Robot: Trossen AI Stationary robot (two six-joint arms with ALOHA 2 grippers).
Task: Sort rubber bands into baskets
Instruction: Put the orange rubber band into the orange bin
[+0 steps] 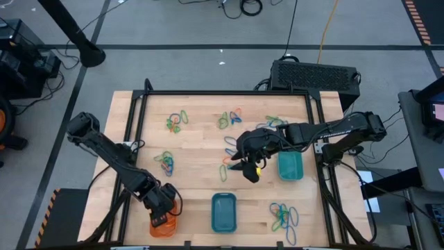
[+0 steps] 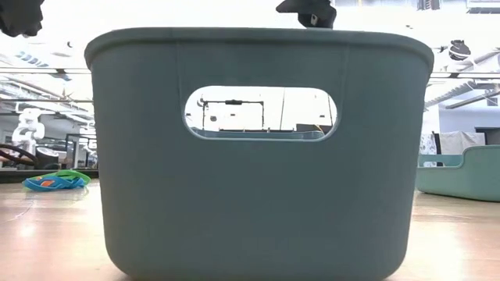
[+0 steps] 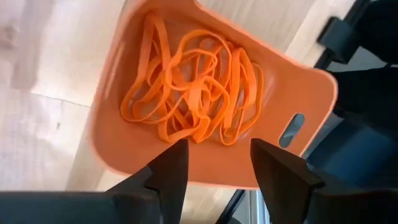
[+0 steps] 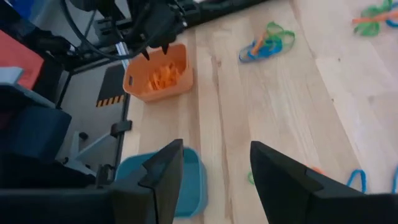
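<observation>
The left gripper (image 1: 164,221) is hovering with fingers spread and empty over the orange basket (image 3: 149,155) holding orange rubber bands (image 3: 193,87). The right gripper (image 1: 248,170) is hanging open, empty, mid-table.

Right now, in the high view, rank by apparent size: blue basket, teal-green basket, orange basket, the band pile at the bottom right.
1. blue basket
2. teal-green basket, close to the band pile; too alike to rank
3. orange basket, partly hidden by the left end effector, so unsure

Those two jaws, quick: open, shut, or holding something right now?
Left gripper: jaws open, empty, above the orange basket.
Right gripper: jaws open, empty, over mid-table.
</observation>
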